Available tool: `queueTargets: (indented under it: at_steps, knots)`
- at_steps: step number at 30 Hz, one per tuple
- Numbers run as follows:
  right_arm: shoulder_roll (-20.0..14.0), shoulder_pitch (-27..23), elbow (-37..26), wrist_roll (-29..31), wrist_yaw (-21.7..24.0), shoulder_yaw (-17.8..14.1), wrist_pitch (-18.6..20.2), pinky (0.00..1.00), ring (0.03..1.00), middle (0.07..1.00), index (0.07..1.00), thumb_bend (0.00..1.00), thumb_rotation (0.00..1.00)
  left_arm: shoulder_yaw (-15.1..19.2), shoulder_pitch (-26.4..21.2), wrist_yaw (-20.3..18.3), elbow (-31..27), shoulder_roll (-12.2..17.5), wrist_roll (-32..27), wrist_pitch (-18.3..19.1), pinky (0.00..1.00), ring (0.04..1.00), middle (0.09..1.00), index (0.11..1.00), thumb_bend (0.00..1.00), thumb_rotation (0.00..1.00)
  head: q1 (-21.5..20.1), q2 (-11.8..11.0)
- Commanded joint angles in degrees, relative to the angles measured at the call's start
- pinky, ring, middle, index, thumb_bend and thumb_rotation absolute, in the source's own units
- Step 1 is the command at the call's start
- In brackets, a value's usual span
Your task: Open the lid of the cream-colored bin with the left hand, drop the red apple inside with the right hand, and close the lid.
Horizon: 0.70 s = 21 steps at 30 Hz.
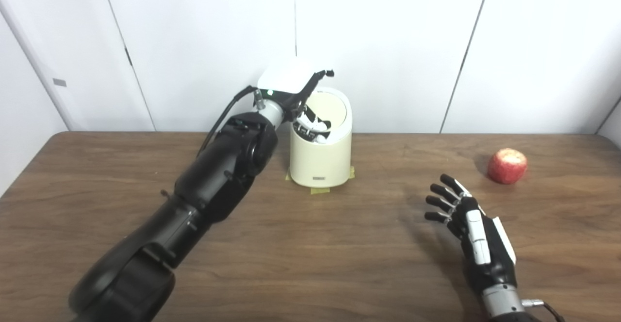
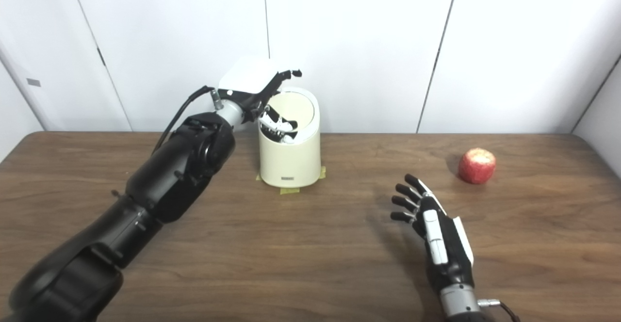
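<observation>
left hand (image 1: pixel 303 106) curls on cream-colored bin (image 1: pixel 321 159) lid (image 1: pixel 331 107) by desk's far edge, grip unclear; right hand (image 1: pixel 473 225) splayed, empty; lid may slip before red apple (image 1: pixel 507 166) arrives.

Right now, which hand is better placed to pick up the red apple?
The right hand: open, empty, on the red apple's side. The left hand is busy at the cream-colored bin's tilted lid.

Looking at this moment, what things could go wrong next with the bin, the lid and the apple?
1. The left hand has fingers pressing the lid down inside the bin; if they slip, it could swing shut before the drop.
2. The apple lies untouched, away from the open right hand; being round, a poor grasp could roll it off.
</observation>
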Motion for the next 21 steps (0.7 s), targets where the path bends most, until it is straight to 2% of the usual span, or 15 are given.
queueTargets:
  at_steps: [1,4,7,10,12,16,21]
  knots:
    - [0.6,3.6,3.1,0.5,0.2,0.2,-0.1,0.67,0.791,0.829,0.870,0.52,0.97,2.3,-2.2,-2.0,-4.4,1.4,-0.1,1.6,0.65,0.777,0.828,0.860,0.90,0.00,0.1,0.1]
    - [0.6,3.7,2.7,0.2,0.0,0.2,0.3,0.67,0.793,0.832,0.870,0.51,0.98,5.0,-1.5,-4.7,-9.5,1.3,-1.7,3.1,0.65,0.785,0.827,0.845,0.89,0.00,0.1,0.1]
    - [0.7,3.7,2.5,0.3,0.0,0.2,0.7,0.67,0.794,0.831,0.868,0.51,0.97,7.0,-1.0,-7.0,-13.2,1.4,-2.5,4.6,0.61,0.771,0.816,0.834,0.89,0.00,0.0,0.2]
    - [0.7,3.6,2.6,0.0,0.0,0.3,0.6,0.66,0.789,0.826,0.867,0.52,0.96,9.2,-0.4,-8.2,-16.9,1.4,-3.6,5.9,0.56,0.713,0.783,0.823,0.87,0.00,0.0,0.2]
    - [0.7,3.5,2.5,-0.3,-0.2,0.3,0.9,0.66,0.789,0.828,0.868,0.52,0.97,10.9,0.5,-8.0,-18.8,1.3,-4.6,6.6,0.58,0.706,0.766,0.820,0.84,0.00,0.0,0.2]
    - [0.6,3.4,2.8,-0.7,-0.2,0.4,0.8,0.66,0.788,0.829,0.871,0.51,0.98,13.2,2.6,-6.8,-22.0,1.6,-5.6,6.4,0.61,0.720,0.755,0.808,0.70,0.08,-0.3,0.2]
    - [0.7,3.4,2.8,-0.5,-0.2,0.3,1.1,0.66,0.790,0.830,0.873,0.51,0.97,15.1,5.8,-6.6,-25.0,2.6,-6.6,5.7,0.66,0.760,0.764,0.808,0.65,0.06,-0.5,0.3]
